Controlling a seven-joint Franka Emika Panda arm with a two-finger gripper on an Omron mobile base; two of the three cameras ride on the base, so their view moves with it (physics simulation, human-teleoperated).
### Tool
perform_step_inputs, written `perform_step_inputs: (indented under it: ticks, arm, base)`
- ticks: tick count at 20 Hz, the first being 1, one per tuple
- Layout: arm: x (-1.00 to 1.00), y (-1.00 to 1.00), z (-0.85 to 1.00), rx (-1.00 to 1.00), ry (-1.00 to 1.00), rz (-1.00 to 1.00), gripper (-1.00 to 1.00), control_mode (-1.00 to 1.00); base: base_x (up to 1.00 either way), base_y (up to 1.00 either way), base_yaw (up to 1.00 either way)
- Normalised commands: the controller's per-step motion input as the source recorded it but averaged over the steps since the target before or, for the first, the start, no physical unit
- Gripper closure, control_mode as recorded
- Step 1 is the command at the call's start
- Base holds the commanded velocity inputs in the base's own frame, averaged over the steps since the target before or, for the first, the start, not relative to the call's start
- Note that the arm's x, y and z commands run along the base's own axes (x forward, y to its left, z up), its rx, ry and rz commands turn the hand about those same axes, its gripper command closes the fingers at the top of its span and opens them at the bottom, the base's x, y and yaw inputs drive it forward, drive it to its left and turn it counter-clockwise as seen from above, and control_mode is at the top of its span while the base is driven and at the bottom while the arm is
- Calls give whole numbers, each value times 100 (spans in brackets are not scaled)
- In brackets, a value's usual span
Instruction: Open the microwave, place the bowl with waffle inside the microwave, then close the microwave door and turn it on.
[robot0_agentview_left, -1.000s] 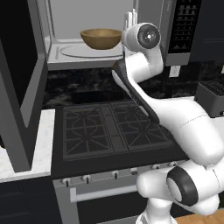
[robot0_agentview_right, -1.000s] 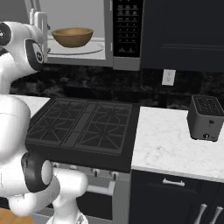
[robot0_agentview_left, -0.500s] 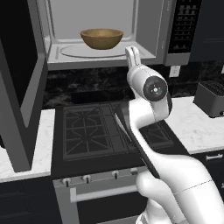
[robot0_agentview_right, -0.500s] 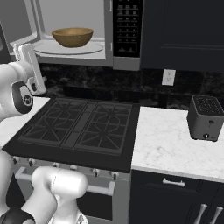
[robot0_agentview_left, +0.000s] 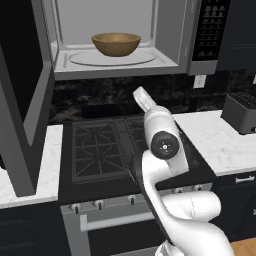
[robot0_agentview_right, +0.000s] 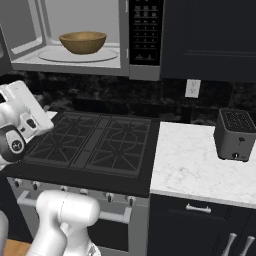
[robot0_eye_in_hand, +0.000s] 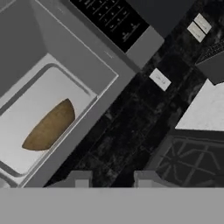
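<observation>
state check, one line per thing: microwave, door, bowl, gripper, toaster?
microwave: open, cavity exposed
microwave door: swung wide to the left
bowl: upright on the turntable inside the cavity
gripper: holds nothing, out in front of the microwave
toaster: on the counter, untouched

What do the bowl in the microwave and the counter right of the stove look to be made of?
The bowl: wood, seemingly; matte light-brown with no shine. The counter: probably marble or similar stone; white, faint grey veining, smooth finish.

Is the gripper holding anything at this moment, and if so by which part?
Nothing is held. The gripper has an empty gap between its fingertips, over the stove, and the bowl sits on the turntable inside the open microwave, apart from the gripper.
</observation>
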Motion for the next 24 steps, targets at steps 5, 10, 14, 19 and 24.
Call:
perform_step_inputs:
  ticks: [5, 10, 14, 19, 24]
  arm:
    - [-58, 31, -28, -45, -10, -10, 100, -100]
    - [-55, 54, -24, -46, -13, -10, 100, -100]
    - [-60, 67, -8, -48, -12, -9, 100, -100]
    - [-52, 63, -1, -44, -13, -10, 100, -100]
    - [-15, 31, -18, -37, -22, -7, 100, -100]
  base:
    - [0, 0, 0]
    - [0, 0, 0]
    - [0, 0, 0]
    - [0, 0, 0]
    - [0, 0, 0]
